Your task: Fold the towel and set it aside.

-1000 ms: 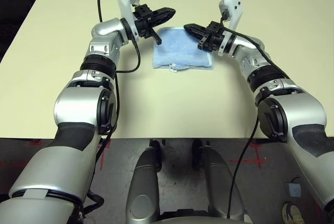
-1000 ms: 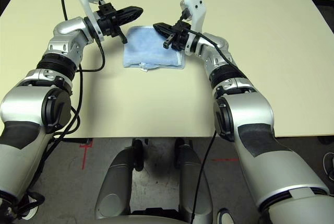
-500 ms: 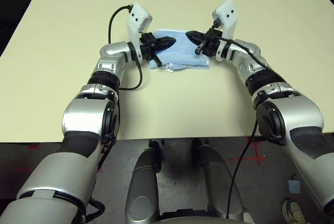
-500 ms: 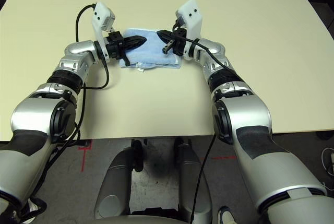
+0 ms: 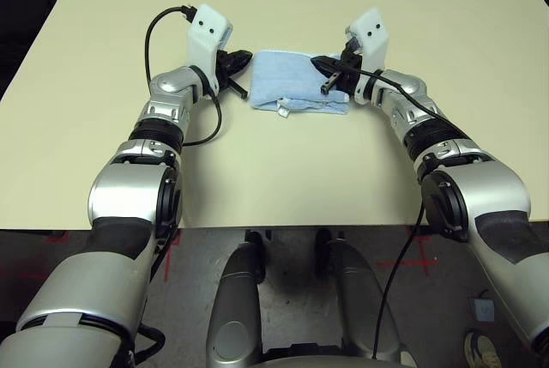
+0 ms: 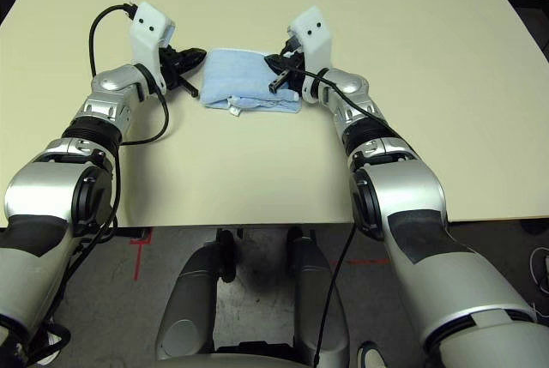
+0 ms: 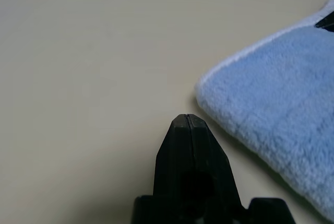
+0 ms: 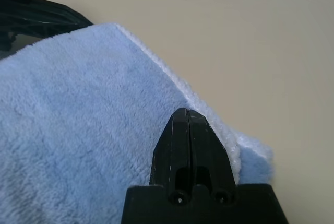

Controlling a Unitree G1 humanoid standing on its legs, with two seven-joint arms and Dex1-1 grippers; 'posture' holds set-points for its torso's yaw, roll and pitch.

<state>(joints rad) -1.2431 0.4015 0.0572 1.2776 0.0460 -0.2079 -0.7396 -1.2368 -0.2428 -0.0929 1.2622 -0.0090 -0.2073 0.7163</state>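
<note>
Left eye view: towel (image 5: 296, 89) on table (image 5: 274, 171).

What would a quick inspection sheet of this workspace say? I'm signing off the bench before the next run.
Surface: cream table, bare around the work area.
Job's things: light-blue towel lies folded, flat on the table, small white tag at its near edge.
Clutter: nothing seen.
Grippers: left gripper shut, empty, beside the towel's corner, apart from it; right gripper shut, empty, over the towel's edge.
Cables: black cable loops from the left wrist camera; another runs along the right forearm and hangs off the table's front edge.
Surroundings: dark floor with red tape marks beneath the table.
</note>
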